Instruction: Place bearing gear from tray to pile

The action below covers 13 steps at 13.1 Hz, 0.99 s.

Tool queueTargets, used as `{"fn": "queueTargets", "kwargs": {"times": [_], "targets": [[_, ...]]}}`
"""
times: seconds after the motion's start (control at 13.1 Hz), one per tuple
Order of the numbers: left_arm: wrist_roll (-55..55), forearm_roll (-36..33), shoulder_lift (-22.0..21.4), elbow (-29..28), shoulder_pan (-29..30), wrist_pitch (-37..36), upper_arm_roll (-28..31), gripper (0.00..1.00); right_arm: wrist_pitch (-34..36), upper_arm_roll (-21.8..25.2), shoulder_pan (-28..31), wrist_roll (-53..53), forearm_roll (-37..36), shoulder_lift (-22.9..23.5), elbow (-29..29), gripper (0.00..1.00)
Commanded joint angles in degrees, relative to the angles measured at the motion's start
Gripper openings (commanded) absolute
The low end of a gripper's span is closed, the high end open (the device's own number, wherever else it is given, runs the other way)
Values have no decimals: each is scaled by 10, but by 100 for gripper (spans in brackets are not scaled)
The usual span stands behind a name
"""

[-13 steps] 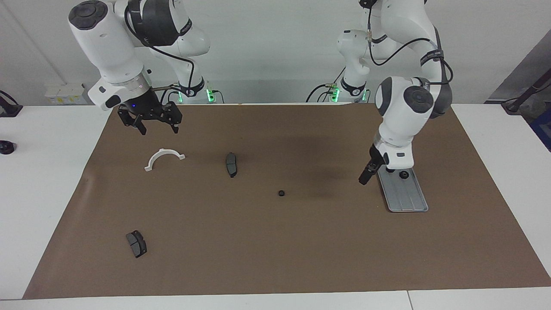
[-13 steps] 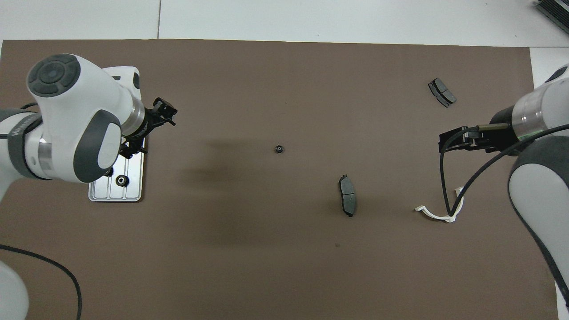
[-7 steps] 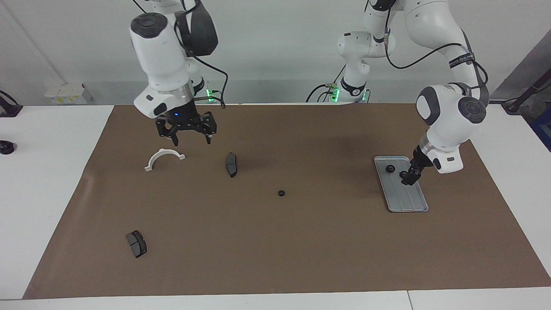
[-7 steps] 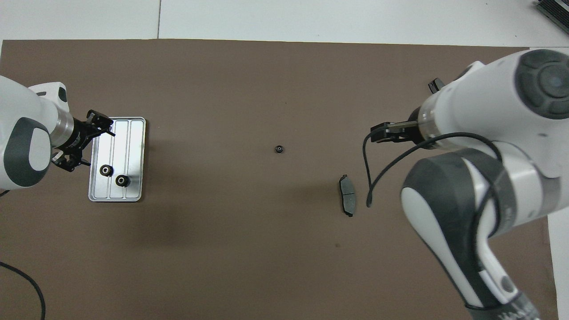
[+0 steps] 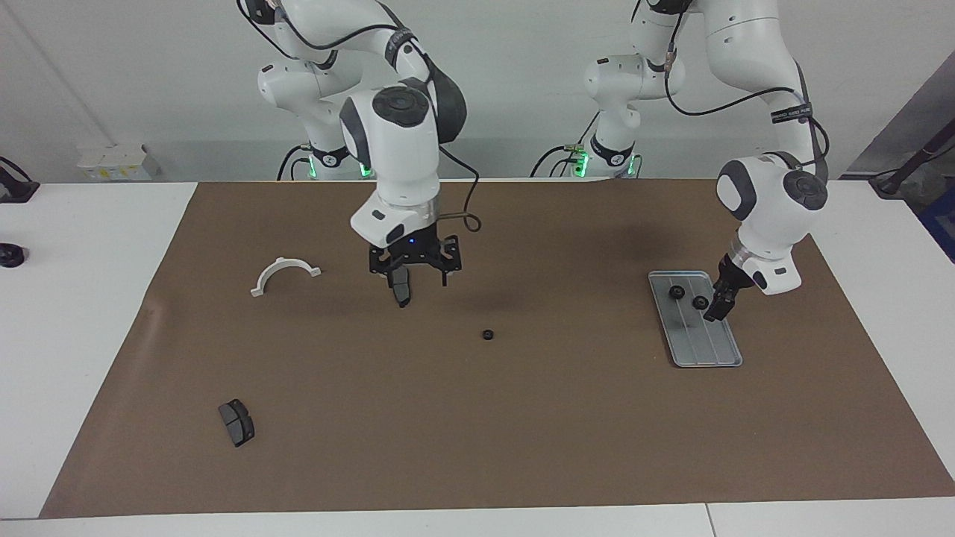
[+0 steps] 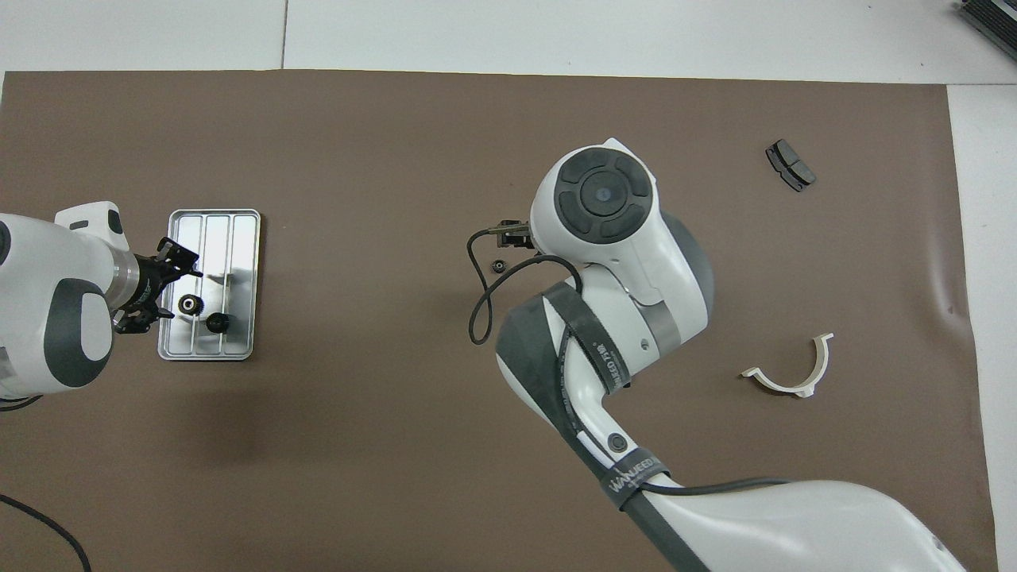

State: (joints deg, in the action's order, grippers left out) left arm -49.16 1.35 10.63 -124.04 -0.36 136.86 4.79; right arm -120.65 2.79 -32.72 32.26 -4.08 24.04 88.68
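The silver tray [image 5: 705,339] lies toward the left arm's end of the table, also in the overhead view [image 6: 238,246]. Two black gears [image 5: 677,291] [image 5: 700,302] sit on its end nearer the robots; the overhead view shows them too [image 6: 189,303] [image 6: 216,322]. One black gear [image 5: 488,335] lies alone mid-mat, also seen from overhead [image 6: 499,267]. My left gripper [image 5: 722,302] is open, low over the tray's outer edge beside a gear; it also shows from overhead [image 6: 181,292]. My right gripper [image 5: 416,280] is open and empty above the mat near the lone gear.
A white half-ring bracket [image 5: 285,273] lies toward the right arm's end, also in the overhead view [image 6: 790,373]. A second brake pad [image 5: 236,422] lies farther from the robots near the mat's corner. The right arm's body hides the mid-mat brake pad from overhead.
My right gripper swung from over the bracket to near the lone mid-mat gear. My left gripper crossed from the mat beside the tray to the tray's outer edge and lowered there.
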Motion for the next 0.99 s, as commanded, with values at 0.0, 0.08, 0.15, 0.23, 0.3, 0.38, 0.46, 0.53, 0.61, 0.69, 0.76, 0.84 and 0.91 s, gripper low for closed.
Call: {"fn": "queueTargets", "kwargs": {"times": [0.0, 0.08, 0.15, 0.23, 0.3, 0.38, 0.46, 0.53, 0.61, 0.69, 0.76, 0.84, 0.91], "targets": [[-4, -9, -25, -37, 5, 18, -6, 76, -40, 2, -30, 65, -17, 85, -56, 100], [-3, -9, -25, -44, 4, 29, -6, 76, -48, 2, -35, 82, -28, 114, -76, 100], [-1, -9, -25, -47, 6, 43, -6, 75, -62, 1, -36, 90, -35, 125, -77, 100], [0, -9, -24, -51, 7, 50, -6, 74, -78, 1, -35, 96, -32, 128, -76, 100], [-1, -9, -22, -52, 7, 53, -5, 68, -91, 1, -35, 96, -27, 128, -74, 100], [-1, -9, -23, -55, 7, 53, -5, 53, -91, 1, -36, 96, -28, 126, -64, 100], [-1, -9, -23, -59, 7, 60, -6, 42, -91, 1, -37, 97, -27, 128, -61, 100], [-1, -9, -23, -60, 7, 63, -6, 28, -87, 1, -38, 98, -27, 126, -50, 100], [-1, -9, -23, -60, 6, 63, -6, 17, -83, 1, -38, 99, -24, 126, -46, 100], [-1, -9, -23, -58, 6, 62, -5, 1, -82, 1, -38, 100, -23, 126, -40, 100], [0, -9, -21, -52, 6, 58, -5, 0, -82, 1, -37, 99, -19, 126, -35, 94], [1, -10, -22, -39, 5, 52, -5, 0, -82, 0, -37, 99, -16, 125, -29, 86], [2, -12, -24, -18, 4, 24, -5, 0, -83, 0, -37, 99, -15, 122, -20, 81]]}}
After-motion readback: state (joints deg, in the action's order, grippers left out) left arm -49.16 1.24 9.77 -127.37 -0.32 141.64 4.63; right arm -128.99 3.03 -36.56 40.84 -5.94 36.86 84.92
